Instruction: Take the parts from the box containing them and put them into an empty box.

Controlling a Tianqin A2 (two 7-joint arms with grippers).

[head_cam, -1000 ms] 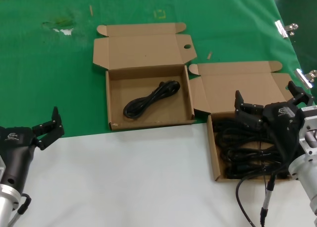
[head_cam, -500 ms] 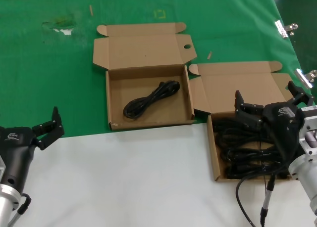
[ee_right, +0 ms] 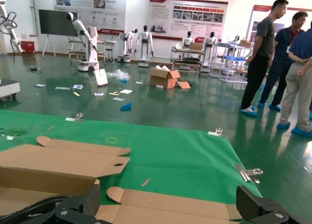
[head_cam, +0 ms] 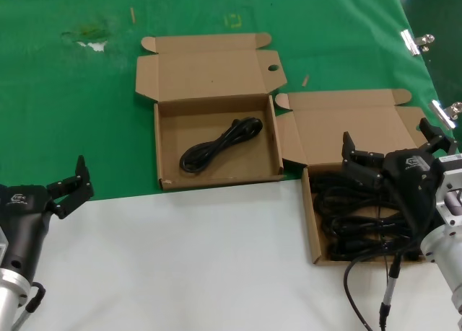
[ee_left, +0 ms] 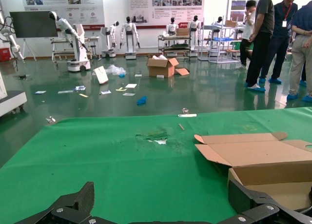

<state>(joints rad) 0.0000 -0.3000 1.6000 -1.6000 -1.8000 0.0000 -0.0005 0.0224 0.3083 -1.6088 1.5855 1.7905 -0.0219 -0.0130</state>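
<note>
Parts, the black power cords, lie in two cardboard boxes in front of me, and I take the scene from my left side across.

My left tool [head_cam: 71, 184] hangs low at the left, over the line where the green cloth [head_cam: 72, 93] meets the white table [head_cam: 202, 266]. Its fingers are spread apart and grasp nothing. A small pale logo sits on its black housing, too small for me to read. In the left wrist view the two dark fingertips [ee_left: 78, 204] stand wide apart over the cloth.

Next comes the left box [head_cam: 216, 174], lid flaps folded back, resting on the green cloth with its near edge at the white table. One bundled cord [head_cam: 220, 144] lies slanted across its floor, alone.

Just beside it, to the right, stands the right box [head_cam: 310, 223], its near part on the white table and its raised lid over the cloth. A heap of black cords [head_cam: 354, 219] fills it.

My right tool [head_cam: 390, 147] hovers over that heap, at the far part of the box, fingers released and wide, holding nothing. Its housing bears the same kind of small pale mark, unreadable.

Metal clips [head_cam: 415, 41] pin the cloth at the right edge. In the wrist views, wall posters [ee_right: 87, 4] carry print I cannot make out.
</note>
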